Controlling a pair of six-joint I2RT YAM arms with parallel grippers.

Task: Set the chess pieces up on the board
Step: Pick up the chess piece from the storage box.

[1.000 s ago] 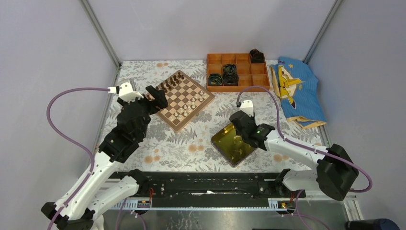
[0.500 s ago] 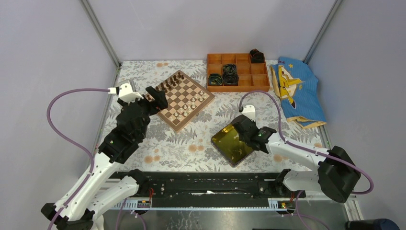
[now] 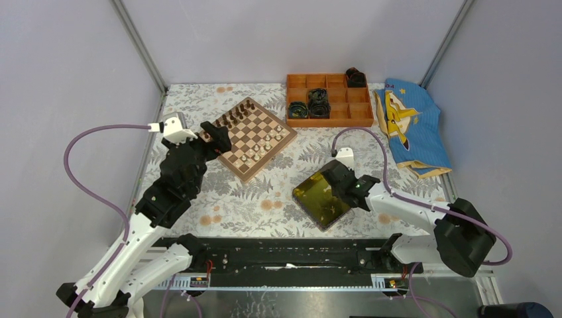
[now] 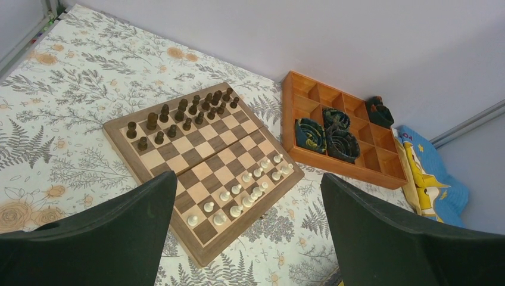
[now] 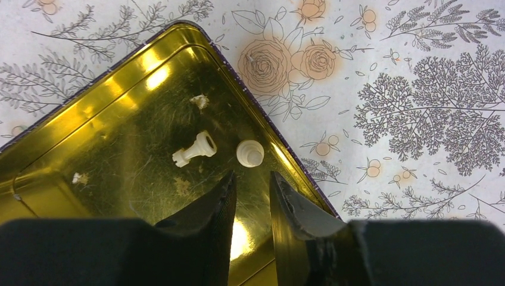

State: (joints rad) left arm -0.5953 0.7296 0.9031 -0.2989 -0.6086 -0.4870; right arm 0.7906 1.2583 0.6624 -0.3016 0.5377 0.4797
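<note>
Above floral tablecloth point(image 3: 252, 199) between grey walls point(image 3: 298, 33), left hand point(image 3: 213, 134) gapes wide, right hand point(image 5: 251, 177) slightly.

A square wooden chessboard point(image 3: 252, 136), tan and brown checks, lies flat. Tiny cream-white chess figures point(image 4: 248, 201) line its four o'clock edge. Two more figures point(image 5: 250, 153) rest off it toward five o'clock.

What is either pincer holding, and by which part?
Nothing: left pincer gapes empty; right pincer is empty, just short of two cream-white chess pieces in the glossy yellow square tray.
</note>
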